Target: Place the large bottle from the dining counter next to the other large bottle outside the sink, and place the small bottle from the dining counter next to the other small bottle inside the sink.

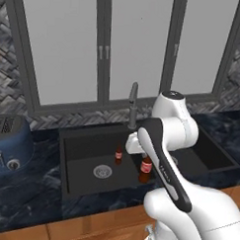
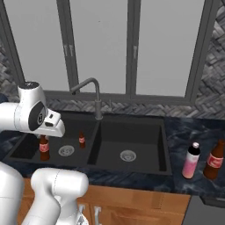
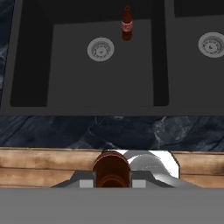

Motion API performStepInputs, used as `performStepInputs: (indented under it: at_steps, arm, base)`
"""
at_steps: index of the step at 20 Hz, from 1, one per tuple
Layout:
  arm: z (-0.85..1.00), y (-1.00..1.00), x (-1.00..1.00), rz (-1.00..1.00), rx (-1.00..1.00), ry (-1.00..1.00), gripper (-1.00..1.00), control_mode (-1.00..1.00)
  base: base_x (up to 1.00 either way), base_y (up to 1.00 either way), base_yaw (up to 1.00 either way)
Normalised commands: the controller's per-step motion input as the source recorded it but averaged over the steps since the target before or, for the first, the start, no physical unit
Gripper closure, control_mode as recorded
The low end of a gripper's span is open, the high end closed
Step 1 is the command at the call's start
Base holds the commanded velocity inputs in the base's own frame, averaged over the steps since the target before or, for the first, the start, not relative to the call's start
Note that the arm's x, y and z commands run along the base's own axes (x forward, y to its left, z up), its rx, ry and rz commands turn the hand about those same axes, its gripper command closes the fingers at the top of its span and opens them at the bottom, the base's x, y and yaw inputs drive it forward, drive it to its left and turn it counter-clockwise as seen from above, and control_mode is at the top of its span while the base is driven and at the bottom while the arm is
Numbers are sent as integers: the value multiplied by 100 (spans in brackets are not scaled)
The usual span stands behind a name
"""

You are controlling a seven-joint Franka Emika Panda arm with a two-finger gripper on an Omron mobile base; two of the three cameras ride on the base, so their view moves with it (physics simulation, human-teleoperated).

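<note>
Gripper [image 3: 112, 183] pinched shut on a small brown cola bottle [image 1: 146, 168], red label showing; bottle's round top seen between the dark fingertips at the bottom centre of the hand view. In the left base view, held bottle at centre right, hanging over the front part of the black sink [image 1: 79, 182], partly behind the white forearm. In the right base view, same bottle at left of frame, over the left basin.

Second small brown bottle [image 2: 81, 139] standing upright inside the left basin, just beside the round silver drain [image 2: 66, 151]; apart from the held bottle. Dark gooseneck tap [image 2: 94, 99] behind the sink, centre left of the right base view.

At lower right of the right base view, on the dark marbled worktop [image 2: 184, 132] outside the sink: pale pink bottle [image 2: 191, 161] upright, tall brown cola bottle [image 2: 215, 160] just beside it at the frame edge, also upright.

Blue toaster [image 1: 10, 142] at left edge of the left base view.
</note>
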Motion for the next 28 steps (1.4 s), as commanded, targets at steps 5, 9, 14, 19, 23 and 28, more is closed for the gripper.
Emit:
performStepInputs:
  at_steps: [5, 9, 14, 19, 23, 28]
  arm:
    - [0, 0, 0, 0, 0, 0, 100, 100]
    - [0, 0, 0, 0, 0, 0, 100, 100]
    - [0, 0, 0, 0, 0, 0, 100, 100]
    - [0, 0, 0, 0, 0, 0, 100, 100]
    - [0, 0, 0, 0, 0, 0, 100, 100]
    - [0, 0, 0, 0, 0, 0, 100, -100]
  base:
    - [38, 0, 0]
    - [0, 0, 0]
    - [0, 0, 0]
    - [0, 0, 0]
    - [0, 0, 0]
    - [0, 0, 0]
